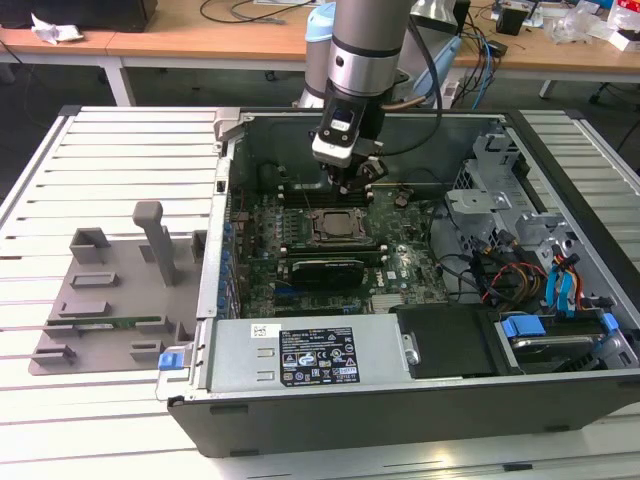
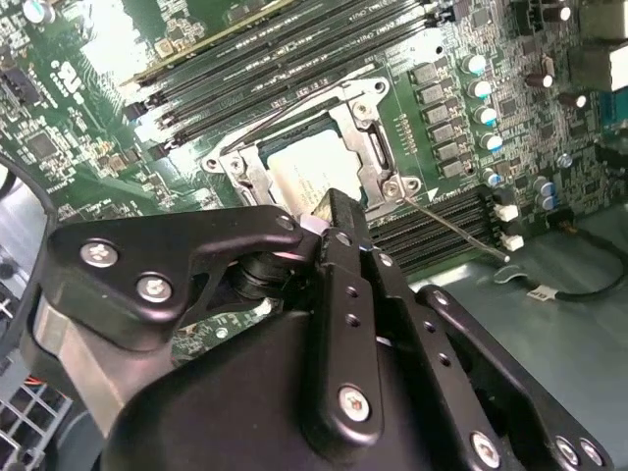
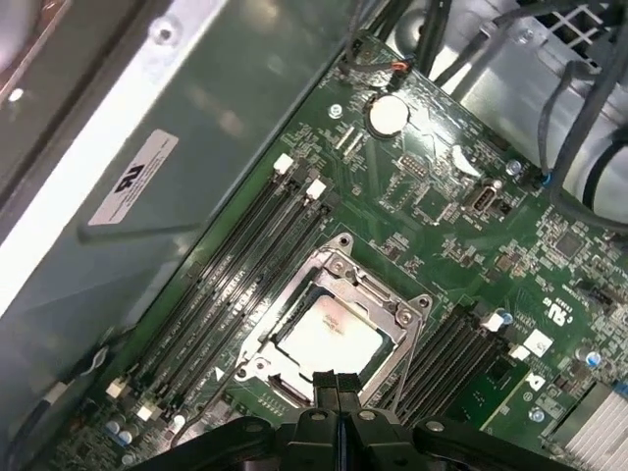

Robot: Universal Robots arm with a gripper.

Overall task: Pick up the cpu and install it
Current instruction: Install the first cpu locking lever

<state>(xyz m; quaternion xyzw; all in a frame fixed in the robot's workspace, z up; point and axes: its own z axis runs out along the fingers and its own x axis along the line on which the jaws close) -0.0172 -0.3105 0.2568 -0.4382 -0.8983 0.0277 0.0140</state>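
The cpu (image 3: 329,339) lies flat inside the open metal-framed socket (image 3: 340,263) on the green motherboard, its pale silver top facing up. The second wrist view shows the cpu (image 2: 302,169) partly hidden behind my fingers. In the exterior view my gripper (image 1: 348,183) hangs inside the computer case, just above and behind the socket with the cpu (image 1: 334,226). The gripper (image 3: 328,385) is shut, its two black fingertips pressed together with nothing visible between them, a short way above the cpu's near edge. In the second wrist view the gripper (image 2: 329,211) stands over the socket frame (image 2: 371,137).
Black memory slots (image 3: 235,285) flank the socket on both sides. A long black card (image 1: 325,270) lies just in front of it. The case holds a power supply (image 1: 310,355) in front and cables and drive bays (image 1: 540,270) at the exterior view's right. A grey fixture (image 1: 110,290) stands outside the case.
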